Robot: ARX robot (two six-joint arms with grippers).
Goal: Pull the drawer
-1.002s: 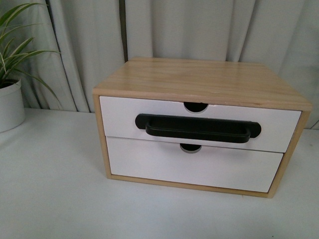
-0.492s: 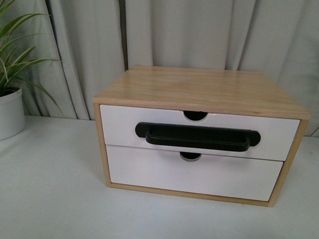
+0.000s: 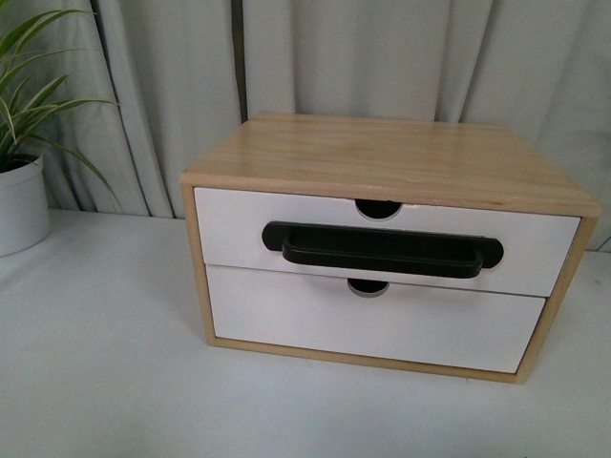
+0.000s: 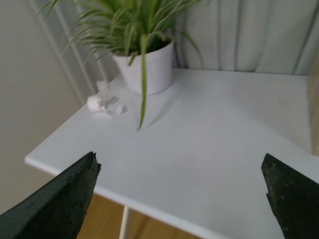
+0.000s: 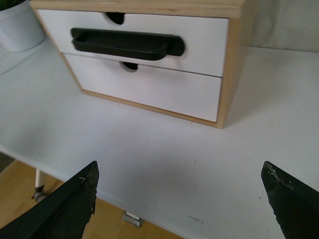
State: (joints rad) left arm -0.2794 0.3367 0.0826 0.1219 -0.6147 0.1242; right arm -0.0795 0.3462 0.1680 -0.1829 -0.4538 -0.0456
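A wooden cabinet (image 3: 391,153) stands on the white table. Its upper drawer (image 3: 229,234) has a white front, a long black bar handle (image 3: 382,250) and a half-round notch in the top edge. This drawer sits flush with the frame, shut. In the right wrist view the drawer (image 5: 209,45) and its handle (image 5: 127,44) lie well ahead of my right gripper (image 5: 179,199), which is open and empty above the table's near edge. My left gripper (image 4: 182,194) is open and empty too, facing the potted plant, away from the cabinet. Neither arm shows in the front view.
A plain white lower drawer front (image 3: 372,329) without a handle sits under the upper one. A white pot with a green plant (image 3: 19,205) stands at the table's left; a small white object (image 4: 102,103) lies beside it. Grey curtains hang behind. The table edge (image 5: 50,174) is close to my right gripper.
The front view has shifted slightly up and down between frames, so the cabinet sits a little differently in the picture. The drawer has stayed shut.
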